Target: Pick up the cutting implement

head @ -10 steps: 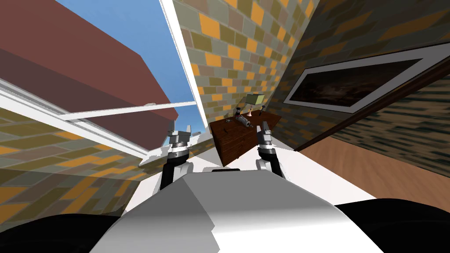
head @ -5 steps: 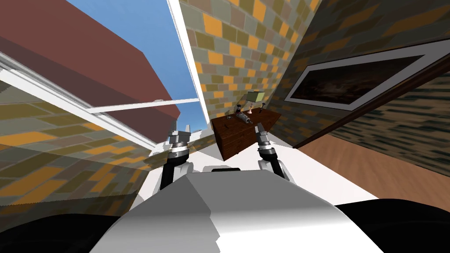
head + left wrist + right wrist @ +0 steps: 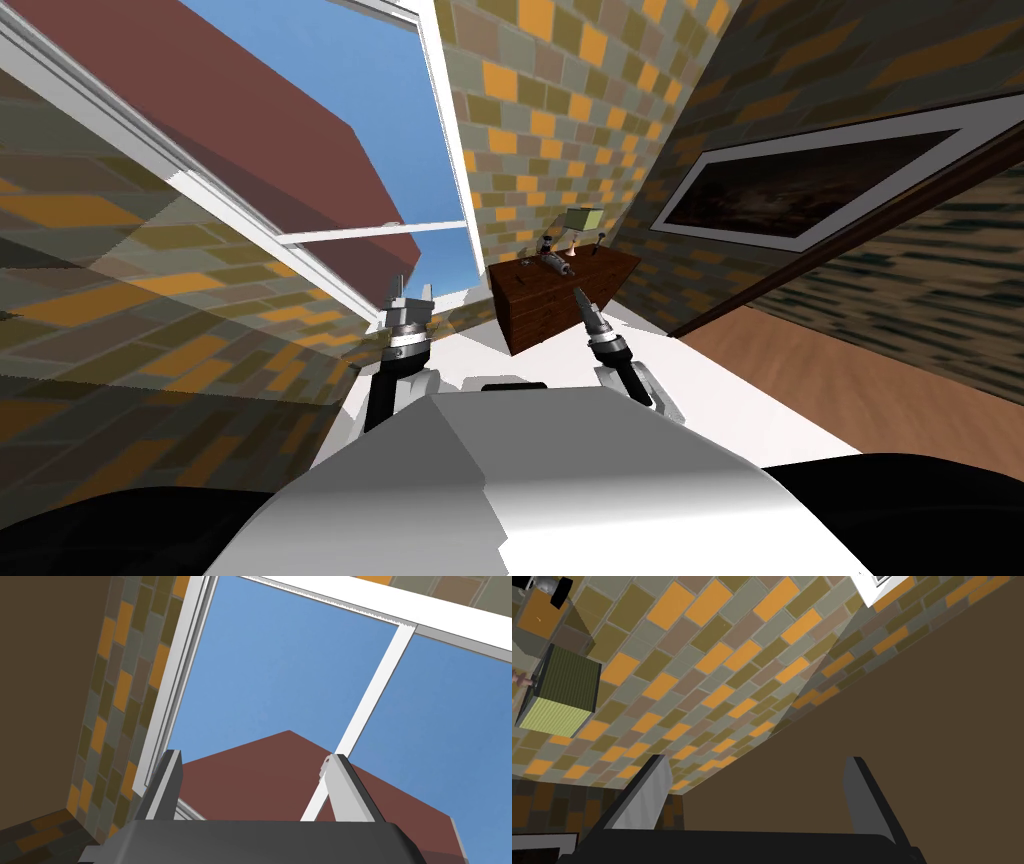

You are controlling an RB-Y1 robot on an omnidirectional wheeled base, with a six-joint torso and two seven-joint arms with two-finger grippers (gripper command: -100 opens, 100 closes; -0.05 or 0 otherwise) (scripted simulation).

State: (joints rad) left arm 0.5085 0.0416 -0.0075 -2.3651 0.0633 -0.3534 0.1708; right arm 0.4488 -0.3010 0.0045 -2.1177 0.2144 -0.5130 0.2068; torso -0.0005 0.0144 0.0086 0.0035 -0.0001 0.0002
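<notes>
Left claw (image 3: 410, 297): spread wide, empty, raised.
Right claw (image 3: 582, 297): spread wide, empty, raised.
Dresser (image 3: 545, 305): well ahead of both claws, carrying a lamp (image 3: 583, 220) and small items.

Head camera steeply down, dresser (image 3: 548, 312) far ahead; left wrist toward shared window (image 3: 280, 666), right wrist toward shared lamp (image 3: 562, 691).
</notes>
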